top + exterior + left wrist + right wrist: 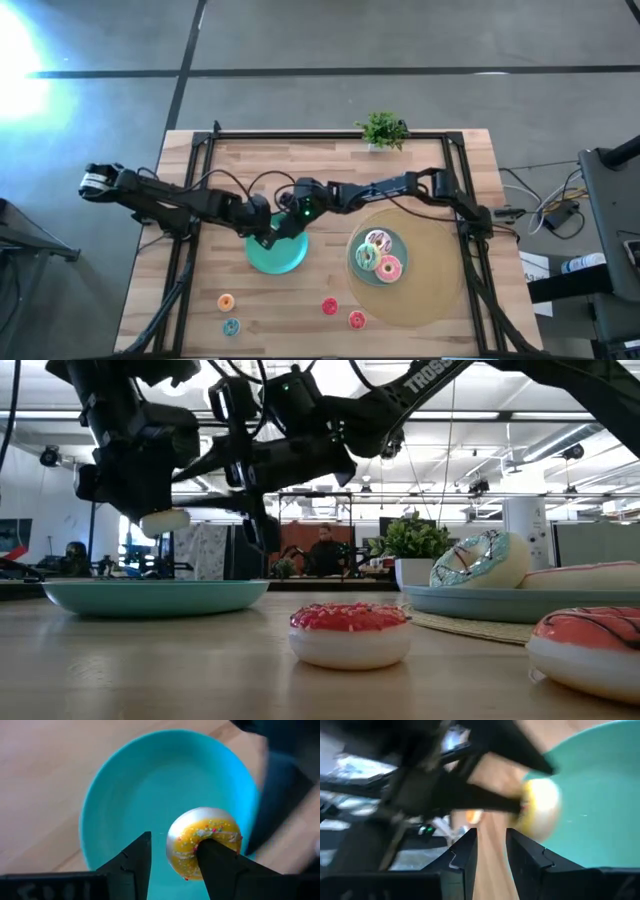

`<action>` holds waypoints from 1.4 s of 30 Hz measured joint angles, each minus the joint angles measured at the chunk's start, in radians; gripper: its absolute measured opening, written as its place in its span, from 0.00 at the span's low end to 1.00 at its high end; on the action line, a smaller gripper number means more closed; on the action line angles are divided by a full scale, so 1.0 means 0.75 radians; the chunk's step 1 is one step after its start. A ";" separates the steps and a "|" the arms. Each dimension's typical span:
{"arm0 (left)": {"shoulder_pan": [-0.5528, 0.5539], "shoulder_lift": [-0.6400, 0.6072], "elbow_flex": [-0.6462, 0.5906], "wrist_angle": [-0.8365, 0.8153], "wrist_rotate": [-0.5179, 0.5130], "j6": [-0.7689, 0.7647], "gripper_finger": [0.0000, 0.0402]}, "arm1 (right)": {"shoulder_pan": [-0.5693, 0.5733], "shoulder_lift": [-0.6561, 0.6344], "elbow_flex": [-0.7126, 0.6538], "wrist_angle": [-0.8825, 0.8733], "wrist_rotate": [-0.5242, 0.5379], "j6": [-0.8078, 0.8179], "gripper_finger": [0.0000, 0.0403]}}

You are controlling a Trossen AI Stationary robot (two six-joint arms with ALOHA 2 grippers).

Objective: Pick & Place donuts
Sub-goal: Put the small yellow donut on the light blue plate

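Observation:
My left gripper point(173, 840) hangs open over the empty teal plate point(285, 260), with a yellow-iced sprinkled donut point(202, 847) at one fingertip. In the low view that donut point(165, 520) is in the air above the plate point(150, 597). My right gripper point(492, 834) is close beside it, at the plate's far edge point(297, 212), open by a narrow gap and touching nothing. A second teal plate point(360, 270) holds three donuts point(378, 253). An orange donut point(226, 301), a teal one point(231, 326) and two red ones point(329, 306) point(356, 319) lie on the table. My left gripper comes at the yellow donut from above. One finger point(217, 867) has its tip in or over the centre hole point(200, 840). The other finger point(135, 862) stands clear of the outer rim. The donut is lifted clear of the plate.
The plate with donuts sits on a round tan mat point(440, 275) at the table's right. A small potted plant point(381, 130) stands at the far edge. A black frame point(330, 135) runs along the table's sides. Bare wood lies near the near edge.

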 joint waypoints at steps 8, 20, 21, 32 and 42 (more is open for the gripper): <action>-0.029 -0.020 0.000 0.091 0.004 0.023 0.32 | -0.012 -0.004 -0.006 -0.131 0.058 -0.036 0.24; -0.111 -0.026 0.001 -0.016 0.040 -0.011 0.32 | -0.020 -0.092 -0.008 -0.329 0.091 -0.220 0.24; -0.130 -0.026 0.001 -0.004 0.047 -0.017 0.32 | -0.021 -0.107 -0.008 -0.363 0.090 -0.249 0.24; -0.270 0.108 -0.041 0.093 0.065 0.001 0.32 | -0.021 -0.246 -0.017 -0.816 0.210 -0.651 0.24; -0.262 0.288 -0.043 0.191 0.051 -0.014 0.32 | -0.015 -0.476 -0.149 -1.060 0.430 -0.840 0.24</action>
